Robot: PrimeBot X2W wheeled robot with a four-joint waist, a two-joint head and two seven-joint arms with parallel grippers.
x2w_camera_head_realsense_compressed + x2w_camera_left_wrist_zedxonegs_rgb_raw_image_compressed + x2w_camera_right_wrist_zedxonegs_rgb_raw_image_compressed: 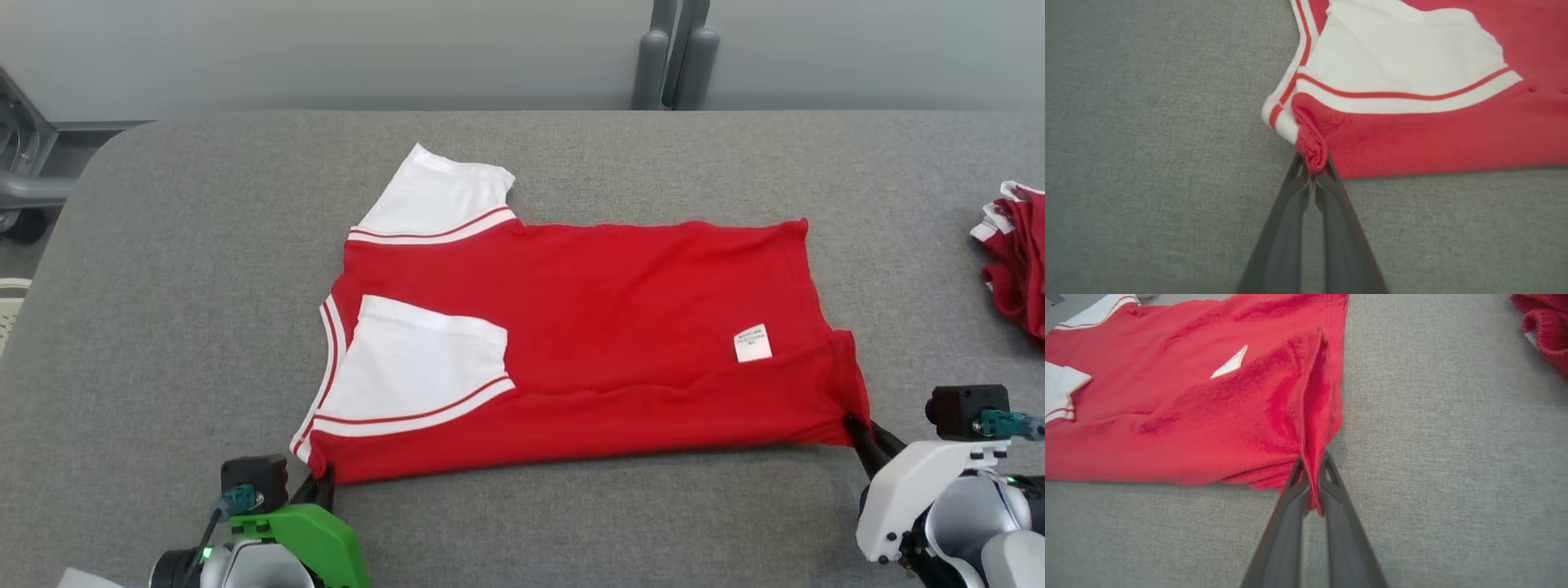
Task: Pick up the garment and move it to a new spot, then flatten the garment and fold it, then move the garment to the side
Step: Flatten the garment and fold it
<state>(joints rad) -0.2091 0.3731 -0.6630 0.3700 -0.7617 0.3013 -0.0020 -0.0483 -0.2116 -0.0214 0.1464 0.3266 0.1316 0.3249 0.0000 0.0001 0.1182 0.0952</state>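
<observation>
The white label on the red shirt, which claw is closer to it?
Right. The right claw grips a hem corner of the red shirt, close to the white label; the left claw grips its sleeve-end corner, well away.

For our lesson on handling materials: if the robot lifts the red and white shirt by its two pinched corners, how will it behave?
Probably floppy: the shirt bunches into creases where the jaws pinch it, so its middle would sag. It looks thin and light, lying flat on the table. The folded-in white sleeve may swing loose.
</observation>
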